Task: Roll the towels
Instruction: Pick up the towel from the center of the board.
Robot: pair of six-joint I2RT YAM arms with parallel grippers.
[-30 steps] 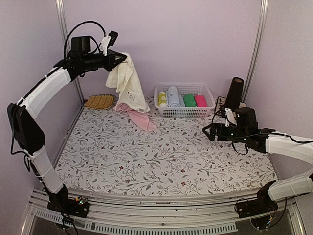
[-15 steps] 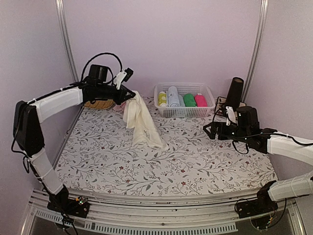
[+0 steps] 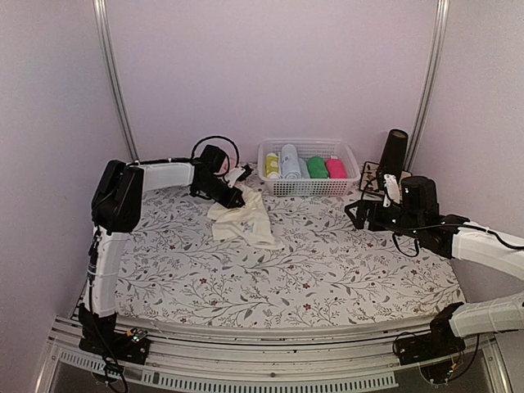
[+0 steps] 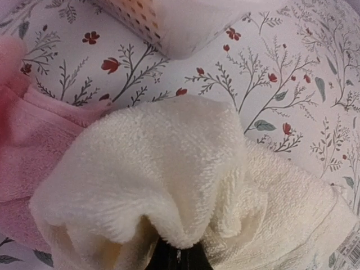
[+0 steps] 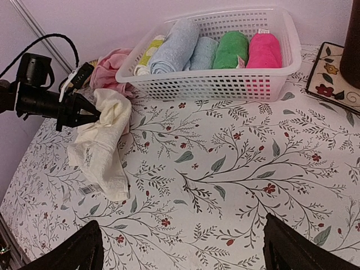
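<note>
The cream towel (image 3: 246,225) lies crumpled on the floral tablecloth, left of centre, its upper end bunched and lifted. My left gripper (image 3: 237,196) is shut on that bunched end, low over the table. In the left wrist view the cream cloth (image 4: 169,169) fills the frame over the dark fingertips (image 4: 177,260). The pale pink towel (image 5: 109,63) lies crumpled behind it, beside the basket, and shows at the left of the left wrist view (image 4: 28,146). My right gripper (image 3: 354,214) is open and empty over the right side; its gripper (image 5: 183,253) hovers above bare cloth.
A white basket (image 3: 309,187) at the back holds yellow-green, light blue, green and magenta rolls (image 5: 236,50). A black cylinder (image 3: 394,155) and a floral tile (image 5: 332,79) stand at the back right. Walls close in the left, back and right.
My left arm has swung down from high at the back left, bringing the cream towel onto the table. The pink towel stayed near the basket. The right arm barely moved.
</note>
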